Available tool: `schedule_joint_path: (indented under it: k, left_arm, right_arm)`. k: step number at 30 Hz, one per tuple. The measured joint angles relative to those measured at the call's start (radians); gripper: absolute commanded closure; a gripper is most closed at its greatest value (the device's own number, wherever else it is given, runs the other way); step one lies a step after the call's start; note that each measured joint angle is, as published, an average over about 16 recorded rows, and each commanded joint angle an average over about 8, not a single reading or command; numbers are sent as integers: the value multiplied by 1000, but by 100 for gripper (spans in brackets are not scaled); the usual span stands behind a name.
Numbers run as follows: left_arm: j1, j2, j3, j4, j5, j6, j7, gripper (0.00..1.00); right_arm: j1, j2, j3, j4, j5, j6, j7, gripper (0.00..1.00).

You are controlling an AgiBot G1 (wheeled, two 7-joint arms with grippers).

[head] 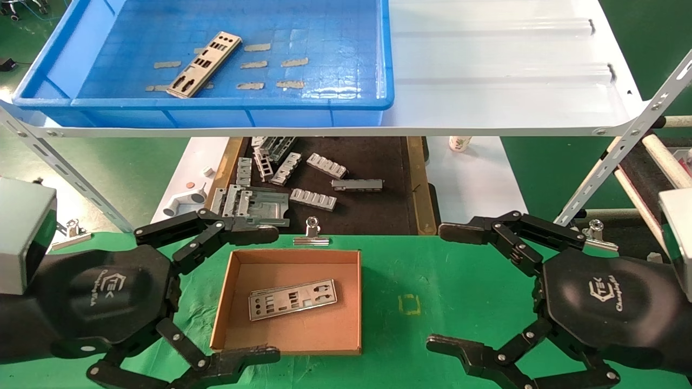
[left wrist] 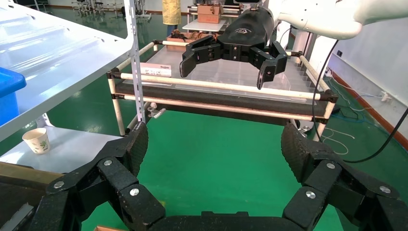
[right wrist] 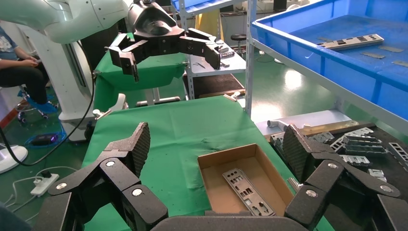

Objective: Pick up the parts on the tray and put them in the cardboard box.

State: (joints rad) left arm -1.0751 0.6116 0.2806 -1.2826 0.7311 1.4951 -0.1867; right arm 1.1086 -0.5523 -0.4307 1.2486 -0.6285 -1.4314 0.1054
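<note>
One part [head: 204, 65], a thin punched silver plate, lies slanted on the floor of the blue tray [head: 216, 102] at the back left; the right wrist view shows the same part [right wrist: 351, 42] in the tray [right wrist: 337, 62]. Below, on the green cloth, the cardboard box [head: 324, 324] holds a small stack of such plates [head: 292, 299]; the stack [right wrist: 248, 192] in the box [right wrist: 216, 192] also shows in the right wrist view. My left gripper [head: 265, 295] hovers open at the box's left side, holding nothing [left wrist: 214, 144]. My right gripper [head: 446, 288] hangs open to the box's right, also empty [right wrist: 214, 144].
The tray sits on a white shelf [head: 486, 70] with slanted metal struts [head: 621, 162] at both sides. Under it a dark mat [head: 378, 210] carries several ribbed grey brackets [head: 324, 178]. A binder clip [head: 312, 232] and a paper cup [head: 459, 143] lie behind the box.
</note>
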Motion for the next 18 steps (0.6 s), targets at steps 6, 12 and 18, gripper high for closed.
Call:
schedule_joint_path:
  k: [6,12,18]
  left_arm:
    - [0,0,0,0,0,0,0,0]
    - [0,0,0,0,0,0,0,0]
    - [0,0,0,0,0,0,0,0]
  right_arm:
    - [0,0,0,0,0,0,0,0]
    - [0,0,0,0,0,0,0,0]
    - [0,0,0,0,0,0,0,0]
